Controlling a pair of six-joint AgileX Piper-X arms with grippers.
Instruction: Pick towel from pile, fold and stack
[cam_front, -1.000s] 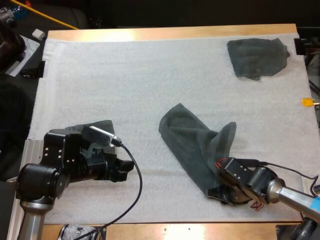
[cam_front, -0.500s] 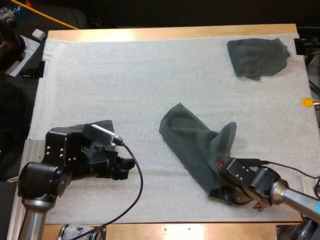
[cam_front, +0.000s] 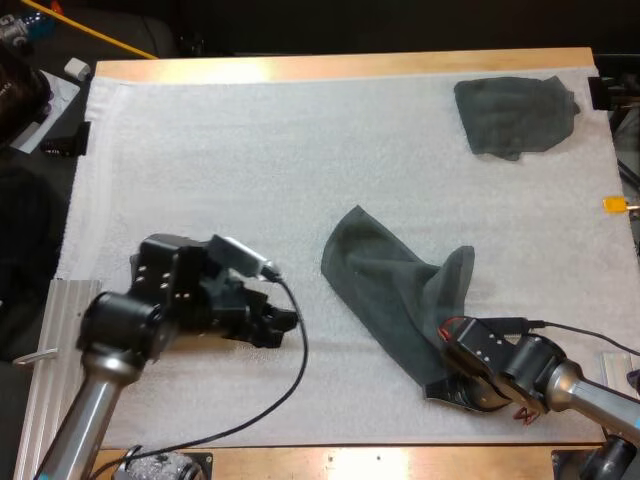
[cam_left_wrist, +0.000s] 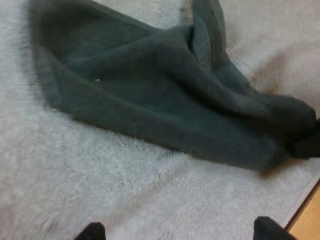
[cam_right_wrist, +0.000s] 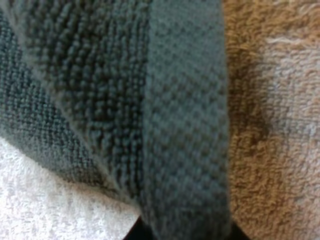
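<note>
Three dark grey-green towels lie on the white mat (cam_front: 200, 150): the crumpled towel (cam_front: 390, 285) sprawls near the middle, a second towel (cam_front: 515, 115) rests well apart at the far right corner, and a third lies under your left arm. Your right hand (cam_front: 440, 385) is pinching the crumpled towel's near corner. Your left hand (cam_front: 285, 325) is open, fingers apart, over bare mat near the cloth's left edge. Expect soft, light, limp fabric that sags and drags, so take the hem at a free corner. Nothing seems to block the way.
</note>
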